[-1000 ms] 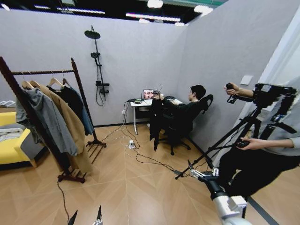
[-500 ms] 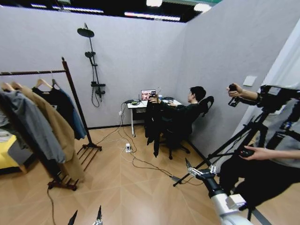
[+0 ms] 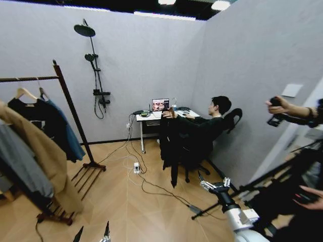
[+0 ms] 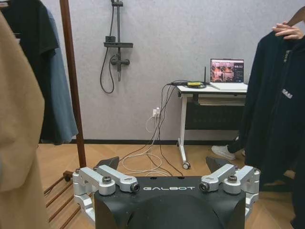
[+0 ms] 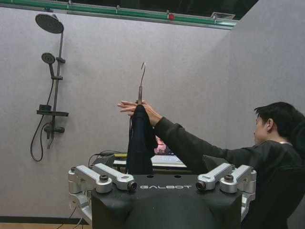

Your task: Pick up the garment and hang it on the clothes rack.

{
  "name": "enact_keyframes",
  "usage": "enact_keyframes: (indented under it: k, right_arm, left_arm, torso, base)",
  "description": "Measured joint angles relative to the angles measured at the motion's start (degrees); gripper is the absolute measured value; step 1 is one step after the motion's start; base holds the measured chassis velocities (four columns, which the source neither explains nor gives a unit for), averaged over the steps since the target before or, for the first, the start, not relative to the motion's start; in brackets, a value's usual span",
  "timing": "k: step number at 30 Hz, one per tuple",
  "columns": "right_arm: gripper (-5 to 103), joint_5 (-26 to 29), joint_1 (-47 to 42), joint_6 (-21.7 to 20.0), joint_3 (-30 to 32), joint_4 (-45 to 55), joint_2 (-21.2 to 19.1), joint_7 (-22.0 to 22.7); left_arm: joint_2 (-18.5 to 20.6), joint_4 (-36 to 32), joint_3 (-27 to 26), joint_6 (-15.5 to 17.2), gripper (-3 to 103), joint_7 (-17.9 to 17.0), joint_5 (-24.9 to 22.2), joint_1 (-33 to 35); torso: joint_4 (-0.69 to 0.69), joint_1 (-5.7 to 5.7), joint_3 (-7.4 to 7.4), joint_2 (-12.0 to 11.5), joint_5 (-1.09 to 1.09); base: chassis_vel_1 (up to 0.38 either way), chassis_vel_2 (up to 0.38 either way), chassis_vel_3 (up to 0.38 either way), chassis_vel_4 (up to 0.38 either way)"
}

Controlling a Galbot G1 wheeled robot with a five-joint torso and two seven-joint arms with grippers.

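A seated person holds up the garment (image 3: 169, 143), a long black jacket on a hanger, in front of the desk. In the right wrist view the garment (image 5: 141, 143) hangs from the person's hand, straight ahead and well beyond my reach. The left wrist view has the garment (image 4: 276, 109) off to one side. My right gripper (image 3: 213, 183) is stretched forward low at the right, open and empty. At the bottom edge, my left gripper (image 3: 93, 233) (image 4: 162, 162) is open and empty too. The clothes rack (image 3: 70, 113) stands at the left with its rail (image 3: 25, 79) carrying other clothes.
A tan coat (image 3: 40, 156), a grey hoodie (image 3: 20, 171) and dark tops (image 3: 50, 121) hang on the rack. Cables and a power strip (image 3: 136, 167) lie on the wooden floor. A desk with a laptop (image 3: 161, 105) stands at the back wall. A person with a camera tripod (image 3: 282, 176) is at the right.
The whole head view has shifted, so the camera has moved forward; the rack still sits at the left edge. The person still holds the garment up. Both grippers stay open.
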Motion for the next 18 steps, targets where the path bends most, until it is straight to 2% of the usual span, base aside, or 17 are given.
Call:
enact_keyframes:
  k: [2, 3, 4, 5, 6, 7, 8, 10, 12, 13, 18]
  right_arm:
    - [100, -0.2, 0.1, 0.2, 0.0, -0.2, 0.0, 0.0]
    - [100, -0.9, 0.0, 0.6, 0.0, -0.4, 0.0, -0.1]
    - [100, -0.9, 0.0, 0.6, 0.0, -0.4, 0.0, -0.1]
    - [100, -1.3, 0.0, 1.0, 0.1, -0.7, 0.1, -0.1]
    - [100, -1.6, 0.0, 1.3, 0.2, -1.0, 0.1, -0.1]
    - [100, -1.6, 0.0, 1.3, 0.2, -1.0, 0.1, -0.1]
    - [100, -1.8, 0.0, 1.5, 0.3, -1.1, 0.2, -0.1]
    - [100, -1.8, -0.1, 1.7, 0.4, -1.3, 0.2, 0.0]
    - [100, -1.9, -0.2, 2.2, 0.5, -1.7, 0.2, 0.1]
    - [100, -1.9, -0.3, 2.4, 0.6, -1.9, 0.2, 0.1]
    - [100, -1.8, -0.3, 3.3, 0.5, -2.3, 0.1, 1.1]
  left_arm:
    - [0.0, 0.0, 0.0, 0.0, 100, 0.0, 0.0, 0.0]
    - [0.0, 0.0, 0.0, 0.0, 100, 0.0, 0.0, 0.0]
    - [0.0, 0.0, 0.0, 0.0, 100, 0.0, 0.0, 0.0]
    - [0.0, 0.0, 0.0, 0.0, 100, 0.0, 0.0, 0.0]
    - [0.0, 0.0, 0.0, 0.0, 100, 0.0, 0.0, 0.0]
    - [0.0, 0.0, 0.0, 0.0, 100, 0.0, 0.0, 0.0]
    - [0.0, 0.0, 0.0, 0.0, 100, 0.0, 0.0, 0.0]
    - [0.0, 0.0, 0.0, 0.0, 100, 0.0, 0.0, 0.0]
    - [0.0, 0.0, 0.0, 0.0, 100, 0.0, 0.0, 0.0]
    - [0.0, 0.0, 0.0, 0.0, 100, 0.0, 0.0, 0.0]
    - [0.0, 0.0, 0.0, 0.0, 100, 0.0, 0.0, 0.0]
  torso:
    - [0.01, 0.00, 0.00, 0.0, 0.05]
    - [0.00, -0.02, -0.01, 0.0, -0.05]
    - [0.00, -0.02, -0.01, 0.0, -0.05]
    - [-0.03, -0.02, -0.01, 0.0, -0.04]
    - [0.01, 0.00, 0.00, 0.0, 0.08]
    - [0.01, 0.00, 0.00, 0.0, 0.08]
    - [-0.02, -0.01, -0.01, 0.0, -0.03]
    - [-0.04, -0.04, -0.03, 0.0, -0.05]
    - [0.00, -0.02, -0.01, 0.0, 0.04]
    - [-0.02, -0.04, -0.02, 0.0, -0.07]
    - [-0.02, -0.03, -0.02, 0.0, 0.00]
  base:
    - [-0.398, 0.347, 0.398, -0.310]
    - [-0.408, 0.317, 0.408, -0.330]
    - [-0.408, 0.317, 0.408, -0.330]
    - [-0.394, 0.317, 0.358, -0.336]
    - [-0.341, 0.354, 0.358, -0.330]
    - [-0.341, 0.354, 0.358, -0.330]
    - [-0.374, 0.331, 0.339, -0.330]
    - [-0.374, 0.394, 0.337, -0.337]
    - [-0.287, 0.406, 0.273, -0.412]
    - [-0.261, 0.425, 0.265, -0.413]
    - [-0.241, 0.449, 0.228, -0.470]
